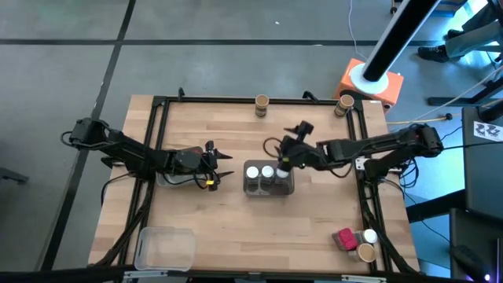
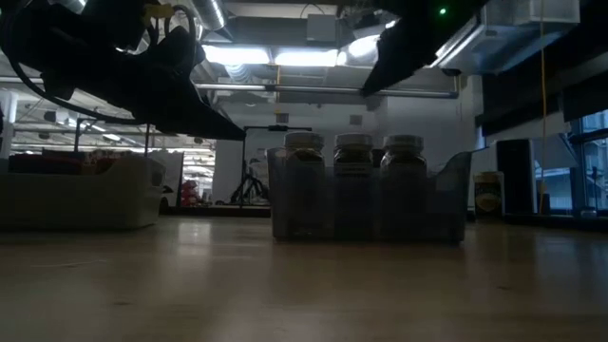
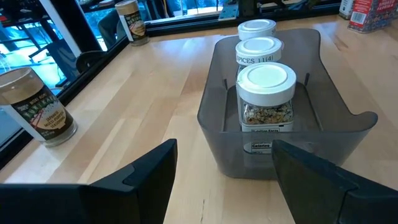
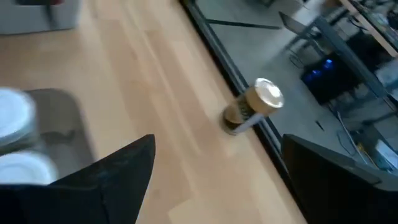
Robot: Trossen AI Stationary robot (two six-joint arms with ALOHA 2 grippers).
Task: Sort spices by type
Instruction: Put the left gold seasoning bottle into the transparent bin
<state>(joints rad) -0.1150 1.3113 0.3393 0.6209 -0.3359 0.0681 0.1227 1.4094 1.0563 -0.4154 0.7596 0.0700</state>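
A clear grey tray (image 1: 269, 189) stands mid-table and holds three white-lidded jars (image 3: 266, 93) upright in a row. My left gripper (image 1: 224, 165) hovers open just left of it, its fingers level with the tray's end wall (image 3: 249, 165). My right gripper (image 1: 284, 159) is open above the tray's far right corner. Two tan-lidded jars (image 1: 261, 104) (image 1: 343, 104) stand at the far edge. A red packet (image 1: 344, 240), a white-lidded jar (image 1: 369, 235) and a tan-lidded jar (image 1: 365, 252) sit at the near right corner.
A second clear tray (image 1: 165, 248) lies at the near left corner, and another (image 2: 85, 195) sits under my left arm. A black frame rail (image 1: 259, 99) runs along the table's edges. Bare wood lies between the middle tray and the near edge.
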